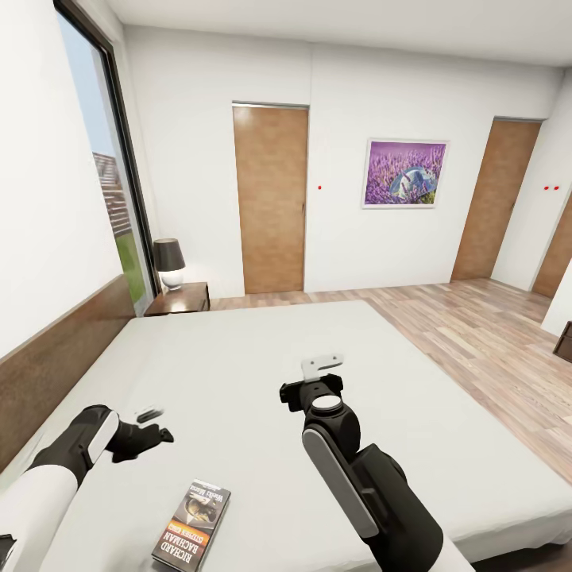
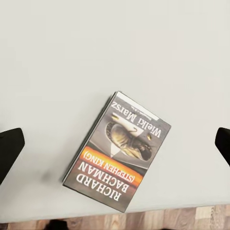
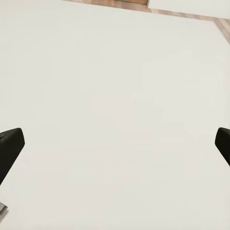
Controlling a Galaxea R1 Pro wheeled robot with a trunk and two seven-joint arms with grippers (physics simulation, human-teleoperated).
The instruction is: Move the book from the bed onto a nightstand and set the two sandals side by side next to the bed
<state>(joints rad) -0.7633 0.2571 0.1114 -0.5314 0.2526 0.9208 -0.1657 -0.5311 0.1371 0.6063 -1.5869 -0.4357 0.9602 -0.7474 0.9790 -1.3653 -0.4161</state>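
The book [image 1: 193,528] lies flat on the pale mattress of the bed [image 1: 262,357], close to its near edge; its dark cover has an orange band. My left gripper [image 1: 152,424] hovers open just beyond the book. In the left wrist view the book [image 2: 119,151] sits between the widely spread fingers [image 2: 8,148], which do not touch it. Further out over the middle of the bed, my right gripper [image 1: 322,367] is open above bare mattress [image 3: 115,96]. A nightstand [image 1: 179,299] stands at the bed's far left corner. The two sandals are out of view.
A black-shaded lamp [image 1: 169,262] stands on the nightstand. The dark headboard [image 1: 56,357] runs along the left wall under a tall window [image 1: 103,159]. Wood floor [image 1: 477,334] lies right of the bed, with brown doors [image 1: 271,199] and a dark cabinet corner [image 1: 564,340] beyond.
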